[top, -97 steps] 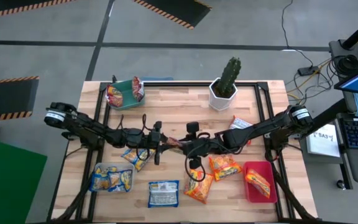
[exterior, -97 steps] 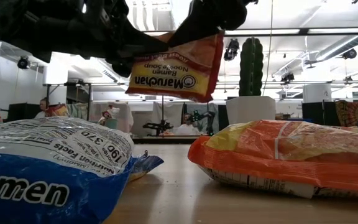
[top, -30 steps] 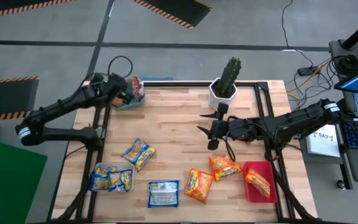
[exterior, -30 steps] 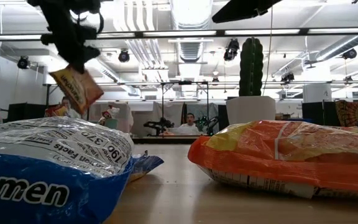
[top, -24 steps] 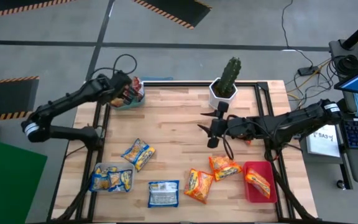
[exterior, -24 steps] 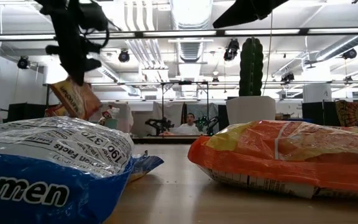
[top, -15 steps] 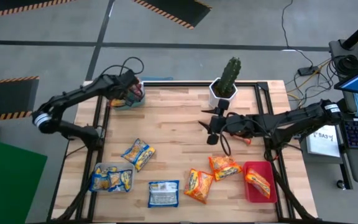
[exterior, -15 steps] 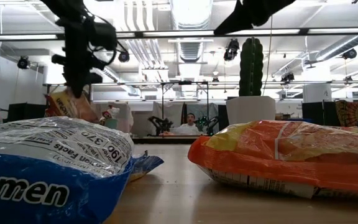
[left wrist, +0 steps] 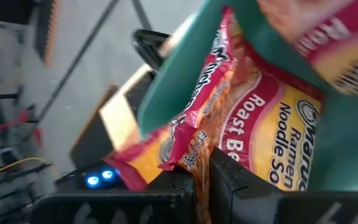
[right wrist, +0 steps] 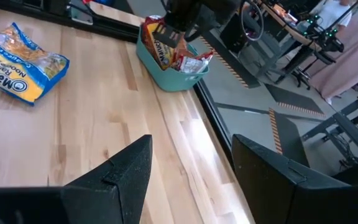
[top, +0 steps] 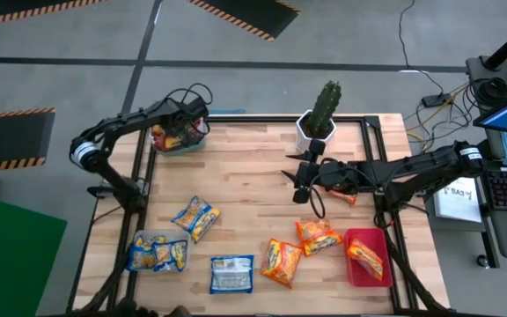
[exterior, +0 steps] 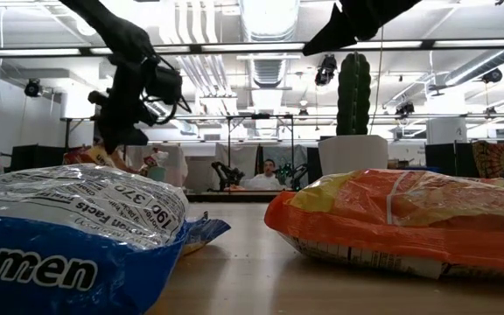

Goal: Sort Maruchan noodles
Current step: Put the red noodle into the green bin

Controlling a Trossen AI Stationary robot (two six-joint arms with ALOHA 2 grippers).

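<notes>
Left gripper point(top: 186, 129): fingers clamped on a red packet point(left wrist: 229, 134) inside your green tray point(top: 176, 145) | right gripper point(top: 296, 180): fingers apart, empty, mid-bench | sorted: some reds, blues, one orange | left: loose packets point(top: 282, 262) on the bench point(top: 245, 176)

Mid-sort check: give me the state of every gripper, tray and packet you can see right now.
left gripper: shut on the red packet, lowered into the green tray
right gripper: open, empty, above the table
green tray: holding red packets
clear tray: holding blue packets
red tray: holding an orange packet
loose packets: two blue, two orange, and one orange-red partly under the right arm, lying flat on the table
cactus: upright
</notes>
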